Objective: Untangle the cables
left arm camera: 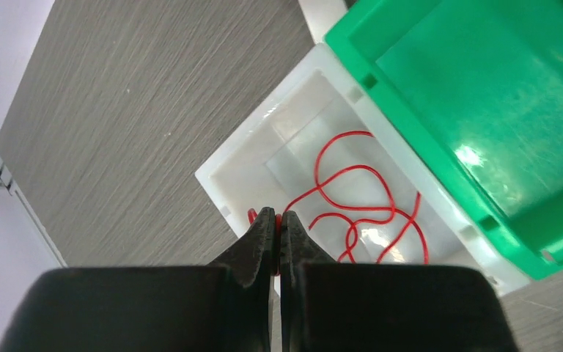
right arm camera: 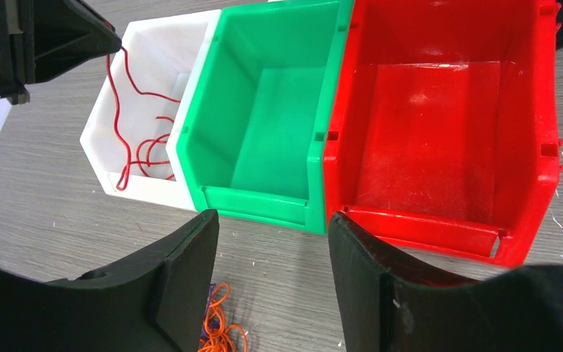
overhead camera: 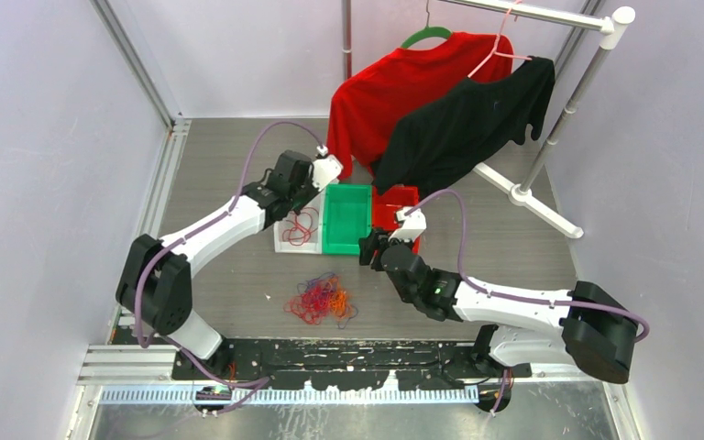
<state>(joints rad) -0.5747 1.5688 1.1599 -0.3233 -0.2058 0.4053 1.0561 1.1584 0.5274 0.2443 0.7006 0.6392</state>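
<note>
The cables (overhead camera: 321, 301) lie as a tangled bundle of red, orange and purple wires on the table in front of the bins; the right wrist view catches their orange loops (right arm camera: 218, 326). My left gripper (left arm camera: 277, 218) hangs over the white bin (left arm camera: 227, 176), shut on a red cable (left arm camera: 352, 170) partway along. That cable trails down and coils on the bin floor. From above, the left gripper (overhead camera: 301, 206) sits at the white bin's (overhead camera: 280, 240) far edge. My right gripper (right arm camera: 272, 218) stands open and empty, low over the table just in front of the green and red bins.
A green bin (overhead camera: 348, 247) and a red bin (overhead camera: 403, 192) stand in a row to the right of the white one, both empty. Behind them a clothes rack (overhead camera: 550, 128) holds a red shirt (overhead camera: 376, 96) and a black shirt (overhead camera: 467, 124).
</note>
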